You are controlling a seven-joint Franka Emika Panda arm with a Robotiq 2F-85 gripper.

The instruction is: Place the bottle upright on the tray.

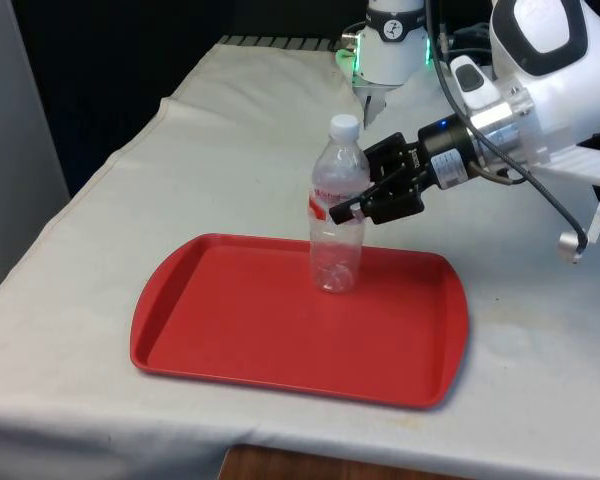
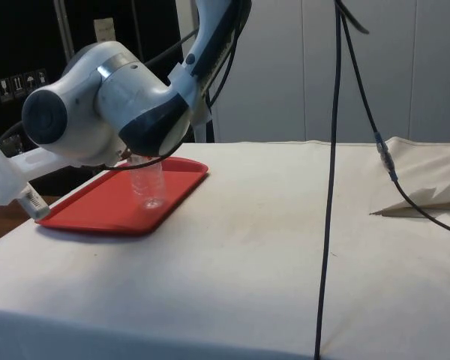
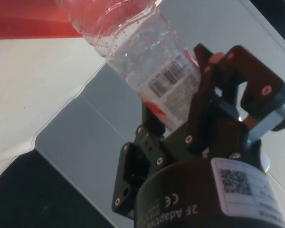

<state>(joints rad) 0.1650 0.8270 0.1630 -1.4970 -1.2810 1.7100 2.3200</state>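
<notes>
A clear plastic bottle (image 1: 336,245) with a white cap and a red label stands upright on the red tray (image 1: 230,330), near the tray's far edge. My gripper (image 1: 354,206) reaches in from the front view's right and is open around the bottle at its label, one finger in front and one behind. In the wrist view the bottle (image 3: 133,42) sits between the two black fingers (image 3: 202,102), with the tray (image 3: 28,19) beyond it. In the side view the bottle's lower half (image 2: 150,187) rests on the tray (image 2: 97,214), and the arm hides its top.
The white cloth (image 1: 220,150) covers the table around the tray. Black cables (image 2: 331,187) hang down over the table in the side view. A folded ridge of cloth (image 2: 427,187) lies at that view's right.
</notes>
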